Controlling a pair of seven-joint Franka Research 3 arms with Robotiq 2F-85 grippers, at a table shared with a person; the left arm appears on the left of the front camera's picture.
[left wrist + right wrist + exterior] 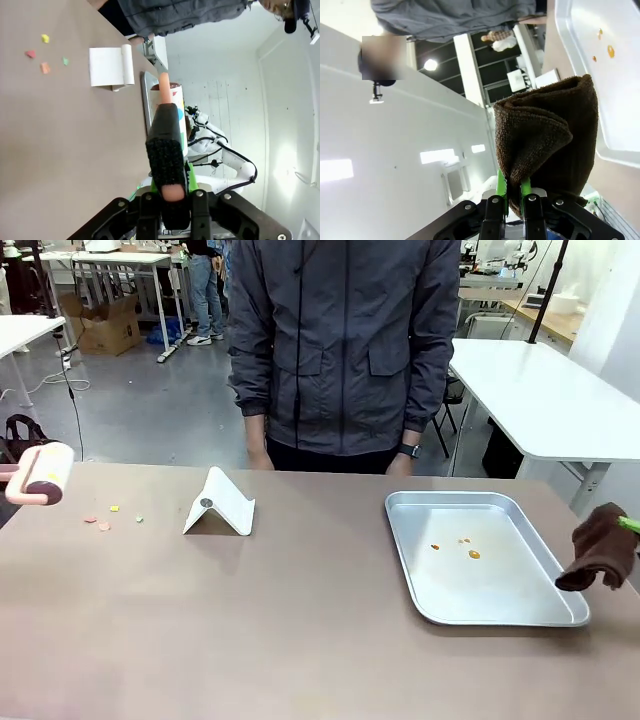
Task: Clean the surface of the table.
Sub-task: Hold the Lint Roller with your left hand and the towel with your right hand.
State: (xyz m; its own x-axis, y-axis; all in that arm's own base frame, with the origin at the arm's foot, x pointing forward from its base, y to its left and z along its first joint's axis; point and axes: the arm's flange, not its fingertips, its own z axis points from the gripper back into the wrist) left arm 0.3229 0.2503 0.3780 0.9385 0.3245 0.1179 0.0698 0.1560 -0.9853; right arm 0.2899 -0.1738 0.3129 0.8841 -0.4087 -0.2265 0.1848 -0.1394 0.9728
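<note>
The brownish-taupe table [300, 630] carries several small coloured crumbs [105, 518] near its left side, also seen in the left wrist view as crumbs [45, 52]. At the table's left edge hangs a lint roller [42, 476] with a pink handle. My left gripper [172, 200] is shut on the black-wrapped handle of that lint roller [167, 125]. A brown cloth [600, 550] hangs at the right edge, just past the tray. My right gripper [512, 192] is shut on the brown cloth [545, 135], with a green pad [628, 524] showing.
A silver tray [560, 618] with orange spots [468, 548] lies at the right. A white folded stand [220, 505] sits left of centre. A person in a grey jacket [345, 340] stands at the far edge, hands hanging by it.
</note>
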